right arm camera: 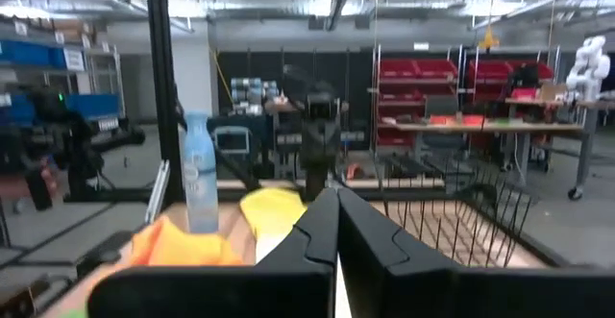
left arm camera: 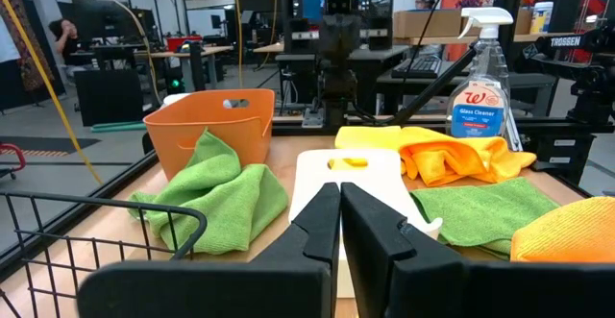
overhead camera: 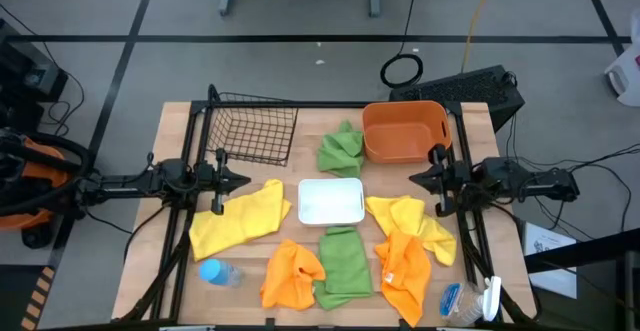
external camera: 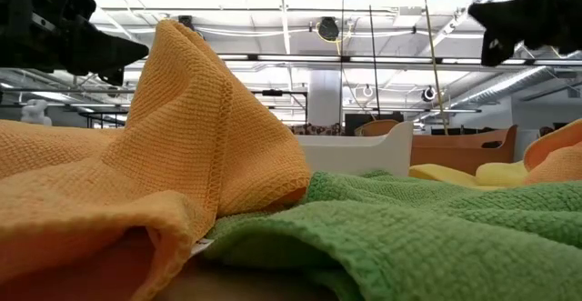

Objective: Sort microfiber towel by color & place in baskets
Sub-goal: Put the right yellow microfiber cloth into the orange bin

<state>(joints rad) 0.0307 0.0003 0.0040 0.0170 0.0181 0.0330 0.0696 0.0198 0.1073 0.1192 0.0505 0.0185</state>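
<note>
From the low view, an orange cloth (external camera: 173, 165) rises in a peak close to the lens and a green cloth (external camera: 409, 228) spreads in front, so most of the surface behind them is hidden; the rim of the white tray (external camera: 359, 151) and the top of the orange tub (external camera: 459, 148) show beyond.

The high view lays out the whole surface (overhead camera: 175, 136). At the near edge lie a blue-capped bottle (overhead camera: 218, 272), one orange cloth (overhead camera: 292, 274), one green cloth (overhead camera: 343, 261), a second orange cloth (overhead camera: 403, 264), and a spray bottle (overhead camera: 470, 299) standing near the corner. In the middle sit a yellow cloth (overhead camera: 240, 219), the white tray (overhead camera: 331, 201) and a second yellow cloth (overhead camera: 410, 216). Farther back are the black wire-mesh basket (overhead camera: 250, 126), a second green cloth (overhead camera: 340, 149) and the orange tub (overhead camera: 405, 131), the cloth just beside the tub.

The left pincer (overhead camera: 240, 180) hangs over the surface's left side above the yellow cloth, the right pincer (overhead camera: 420, 178) over the right side beside the tub. Each wrist view shows its own fingers (left arm camera: 322, 227) (right arm camera: 327, 227) closed together, gripping nothing.

Only the left wrist view makes the spray bottle's (left arm camera: 480, 83) label readable: "Glass Cleaner". "TROSSEN" shows on the far arm there.
</note>
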